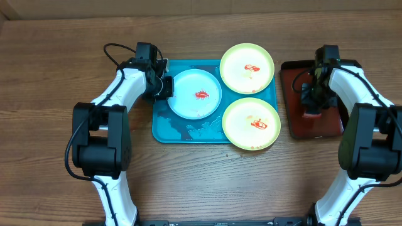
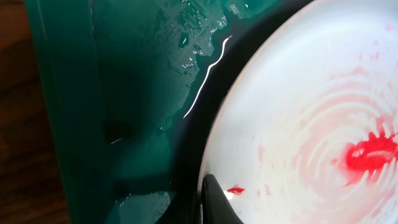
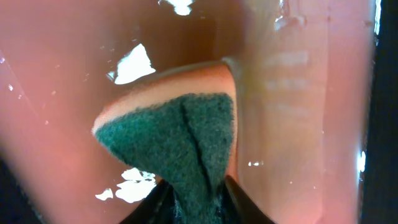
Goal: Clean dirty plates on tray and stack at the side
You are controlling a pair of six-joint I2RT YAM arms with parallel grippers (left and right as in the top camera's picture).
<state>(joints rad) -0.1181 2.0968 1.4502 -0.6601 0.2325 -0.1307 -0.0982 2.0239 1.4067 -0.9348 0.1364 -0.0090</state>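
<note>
1. Location: all three plates lie in the teal tray (image 1: 162, 125) at the middle of the table (image 1: 50, 50). The blue-white plate (image 1: 196, 94) sits at the tray's left. The upper yellow-green plate (image 1: 247, 68) and lower yellow-green plate (image 1: 251, 123) sit at its right, and both overlap the tray's rim. Each plate carries a red smear (image 2: 370, 152) at centre.
2. Left gripper (image 1: 164, 86): jaws pressed together at the left edge of the blue-white plate. In the left wrist view one dark finger (image 2: 214, 200) lies over that rim, so I judge it a pinch on the edge.
3. Right gripper (image 3: 200, 198): over the dark-red tray (image 1: 295, 122), well apart from the plates. It pinches a sponge (image 3: 168, 137) by one end, green scouring face towards the wrist camera and orange foam behind.
4. Handling, judged: the plates look like thin plastic, so light, fairly stiff and not fragile. Water (image 1: 201, 132) pools on the tray floor, so a plate would likely skate under scrubbing unless held.
5. Where to hold: the raised rim, on the side away from neighbouring plates and clear of the smear. Wet plastic is slippery, so a firm pinch is wanted.
6. Sponge: soft, and squeezed narrow between the fingers. It yields under pressure, so moderate downward force should suffice.
</note>
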